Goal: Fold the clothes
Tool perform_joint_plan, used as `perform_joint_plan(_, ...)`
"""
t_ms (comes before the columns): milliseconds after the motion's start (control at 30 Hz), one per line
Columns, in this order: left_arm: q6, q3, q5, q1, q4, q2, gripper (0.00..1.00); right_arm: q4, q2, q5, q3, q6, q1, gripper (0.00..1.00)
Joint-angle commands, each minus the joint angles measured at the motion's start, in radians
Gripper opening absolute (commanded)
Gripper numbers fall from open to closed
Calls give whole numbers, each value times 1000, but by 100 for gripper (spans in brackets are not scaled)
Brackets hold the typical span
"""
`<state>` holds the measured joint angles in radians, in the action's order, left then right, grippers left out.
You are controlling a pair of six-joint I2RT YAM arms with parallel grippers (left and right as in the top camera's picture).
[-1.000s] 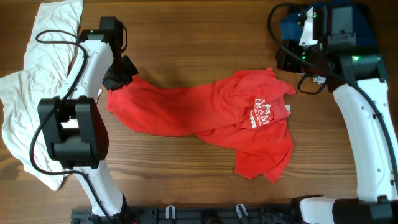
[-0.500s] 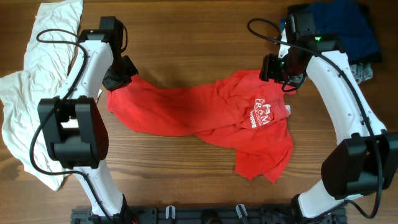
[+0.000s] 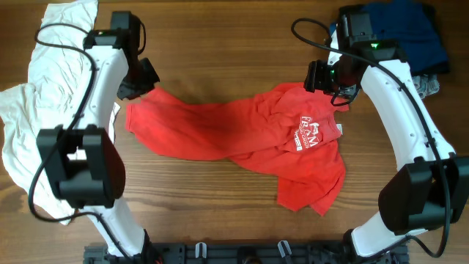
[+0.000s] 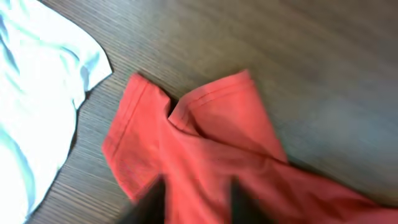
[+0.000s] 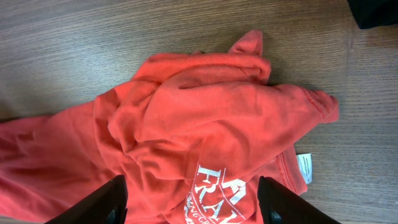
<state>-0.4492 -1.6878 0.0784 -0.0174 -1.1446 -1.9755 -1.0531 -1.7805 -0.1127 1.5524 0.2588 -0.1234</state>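
Red short-sleeved T-shirt [image 3: 242, 139], soft jersey stuff, lies crumpled across the middle of the brown wooden table [image 3: 220, 37]. It's stretched sideways from the left arm's side to a bit right of centre, so not folded at all. Its white chest lettering [image 3: 311, 133] faces up on the right half, and a small white tag [image 5: 306, 167] pokes out at the edge just beside it.

The hemmed edges at the shirt's left end are bunched up. They lie near the edge of the big rumpled white shirt [image 3: 29, 110] that runs down the table's left side, with a strip of bare wood between the two.

The left gripper [image 3: 139, 75] sits at that left end with its jaws parted. Its blurry fingers [image 4: 152, 208] stand either side of red cloth but aren't pinching it, far as I can see. The right gripper [image 5: 196, 205] hovers over the bunched collar end, jaws wide apart, holding nothing.

A dark blue garment [image 3: 410, 33] is piled in the far right corner behind the right arm, with a small grey piece [image 3: 429, 84] at its edge.

Room-wise, there's a wide stretch of bare wood beyond the shirt between the two arms, and more in front of it on the left.
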Motion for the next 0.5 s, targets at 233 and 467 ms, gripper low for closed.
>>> perform_joint_plan(233, -37, 58, -25, 9, 27, -80, 28, 15, -12, -19, -7, -27, -8, 69)
perform_joint_plan(467, -37, 108, -36, 9, 93, -109, 31, 21, -12, -19, -7, -27, -8, 69)
